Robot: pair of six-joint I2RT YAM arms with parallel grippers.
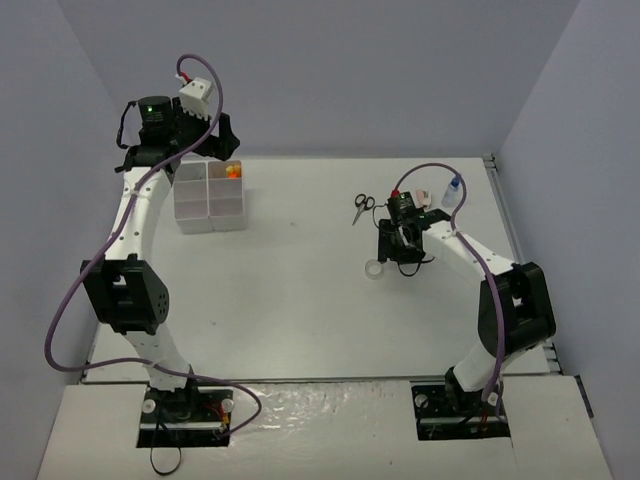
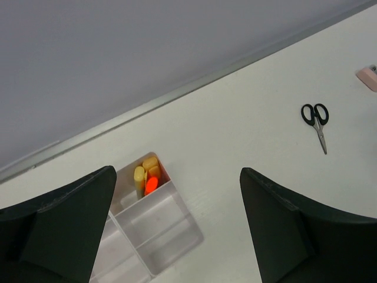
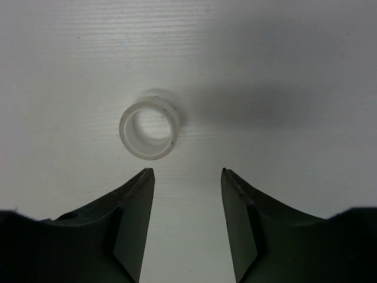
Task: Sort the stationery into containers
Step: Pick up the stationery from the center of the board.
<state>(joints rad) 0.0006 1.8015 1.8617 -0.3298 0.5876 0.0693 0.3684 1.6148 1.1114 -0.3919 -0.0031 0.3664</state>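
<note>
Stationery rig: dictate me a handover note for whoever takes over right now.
Left gripper: open, empty, above the tray.
Right gripper: open, empty, over the table, just short of the tape ring.
Done: yellow and orange pieces lie in one corner compartment of the tray.
To do: tape ring, scissors, pink piece and blue-capped bottle lie loose on the table.

The pink piece [image 2: 369, 78] is cut off at the picture's edge, and the left fingers [image 2: 65, 224] hide part of the tray [image 2: 177, 227].
</note>
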